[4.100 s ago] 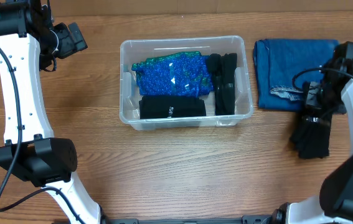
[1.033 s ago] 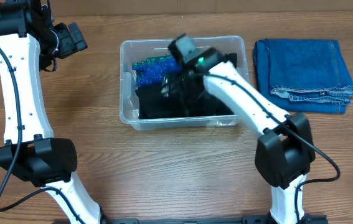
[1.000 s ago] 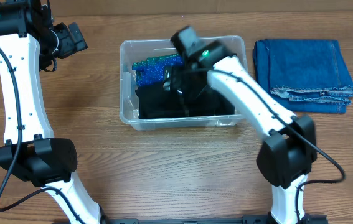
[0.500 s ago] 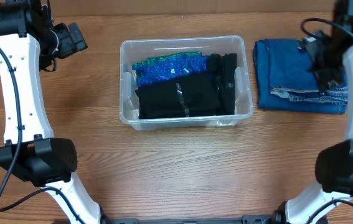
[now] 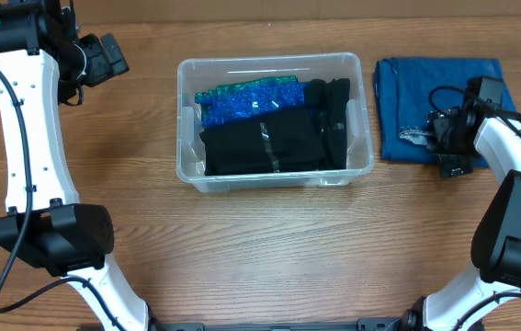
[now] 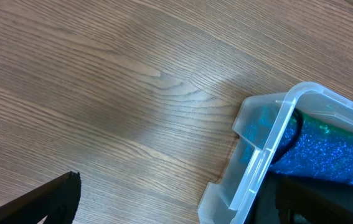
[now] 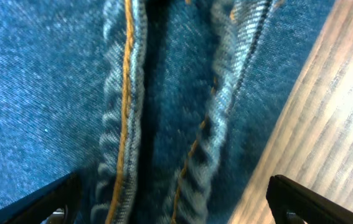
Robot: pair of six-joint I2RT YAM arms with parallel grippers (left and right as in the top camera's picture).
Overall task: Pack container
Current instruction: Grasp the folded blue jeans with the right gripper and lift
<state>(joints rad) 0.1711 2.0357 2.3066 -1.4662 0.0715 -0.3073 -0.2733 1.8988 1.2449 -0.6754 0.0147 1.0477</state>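
Observation:
The clear container stands mid-table. It holds a sparkly blue item, a folded black garment and more black pieces along its right wall. Folded blue jeans lie to its right. My right gripper is low over their front edge, open. In the right wrist view the gripper straddles the denim seams, holding nothing. My left gripper hangs open at the far left, apart from the container. The left wrist view shows the gripper by the container's corner.
Bare wooden table lies in front of the container and to its left. The left arm's white links rise along the left edge. Table wood shows just right of the jeans' edge.
The right arm left the container, where the black garment now lies, swung over the jeans and came down to their front edge. The left arm has not moved.

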